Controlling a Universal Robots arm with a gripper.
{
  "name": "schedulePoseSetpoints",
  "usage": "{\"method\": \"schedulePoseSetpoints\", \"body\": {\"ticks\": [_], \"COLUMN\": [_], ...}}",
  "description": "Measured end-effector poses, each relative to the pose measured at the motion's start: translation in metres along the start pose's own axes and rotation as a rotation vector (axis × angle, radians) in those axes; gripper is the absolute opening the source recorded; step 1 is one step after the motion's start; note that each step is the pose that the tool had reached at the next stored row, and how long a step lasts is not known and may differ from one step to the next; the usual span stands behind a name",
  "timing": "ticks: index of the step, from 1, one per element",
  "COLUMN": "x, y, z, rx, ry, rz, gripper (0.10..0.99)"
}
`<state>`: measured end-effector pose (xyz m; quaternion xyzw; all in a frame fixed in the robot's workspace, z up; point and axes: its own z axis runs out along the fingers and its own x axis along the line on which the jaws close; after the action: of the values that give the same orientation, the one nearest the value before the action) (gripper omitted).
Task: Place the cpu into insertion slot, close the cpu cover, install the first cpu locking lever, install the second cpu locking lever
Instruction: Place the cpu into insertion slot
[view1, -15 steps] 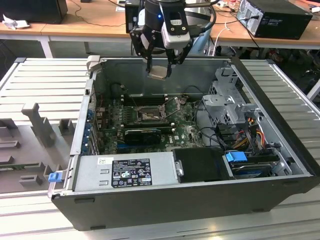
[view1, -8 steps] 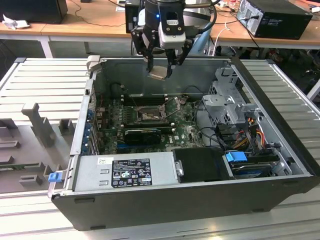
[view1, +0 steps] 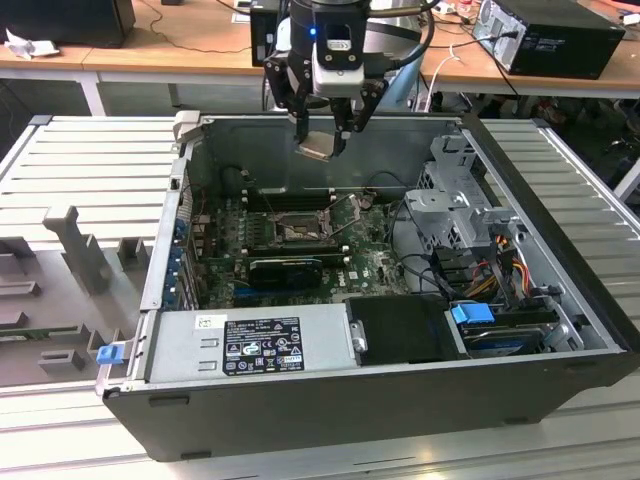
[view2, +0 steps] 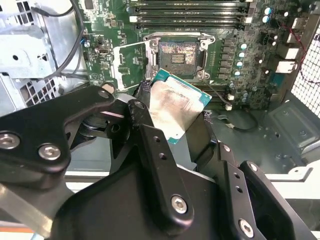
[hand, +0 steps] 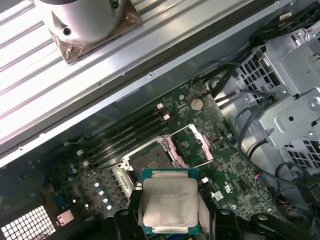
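Note:
My gripper (view1: 322, 141) hangs above the open computer case, shut on the cpu (view1: 315, 150), a small square chip with a pale metal face. In both wrist views the cpu (view2: 175, 107) (hand: 169, 202) sits between the black fingers (view2: 143, 117), clear of the board. The insertion slot (view1: 298, 229) (view2: 177, 54) (hand: 150, 159) lies below on the green board, with its brownish pin field bare. The cpu cover (view2: 131, 62) (hand: 192, 145), a thin metal frame with a square window, is swung open beside the slot.
Steel case walls (view1: 330, 150) ring the board. A drive cage (view1: 455, 205) with cables stands at the exterior view's right and a power supply (view1: 250, 345) at the front. Long black memory slots (view2: 190, 12) run beside the socket. A grey moulded tray (view1: 60, 290) lies outside the case.

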<state>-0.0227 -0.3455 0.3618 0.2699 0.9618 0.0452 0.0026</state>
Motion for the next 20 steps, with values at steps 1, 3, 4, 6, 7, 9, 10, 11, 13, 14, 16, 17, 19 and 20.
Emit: {"method": "schedulePoseSetpoints", "body": {"ticks": [1, 3, 4, 6, 7, 9, 10, 11, 13, 14, 16, 17, 19, 20], "x": [0.0, 0.0, 0.0, 0.0, 0.0, 0.0, 0.0, 0.0, 0.0, 0.0, 0.0, 0.0, 0.0, 0.0], "y": [0.0, 0.0, 0.0, 0.0, 0.0, 0.0, 0.0, 0.0, 0.0, 0.0, 0.0, 0.0, 0.0, 0.0], "z": [0.0, 0.0, 0.0001, 0.0001, 0.0001, 0.0001, 0.0001, 0.0001, 0.0001, 0.0002, 0.0002, 0.0002, 0.0003, 0.0003], "rx": [0.0, -0.001, -0.001, -0.001, -0.001, -0.002, -0.002, -0.002, -0.002, -0.003, -0.003, -0.003, -0.003, -0.004], "ry": [-0.0007, -0.0028, -0.0038, -0.005, -0.0056, -0.0071, -0.0078, -0.0084, -0.011, -0.0118, -0.0137, -0.0144, -0.0156, -0.0162], "rz": [0.007, 0.032, 0.043, 0.057, 0.063, 0.081, 0.088, 0.095, 0.123, 0.133, 0.155, 0.162, 0.176, 0.183], "gripper": [0.529, 0.529, 0.529, 0.529, 0.529, 0.529, 0.529, 0.529, 0.529, 0.529, 0.529, 0.529, 0.529, 0.529]}}
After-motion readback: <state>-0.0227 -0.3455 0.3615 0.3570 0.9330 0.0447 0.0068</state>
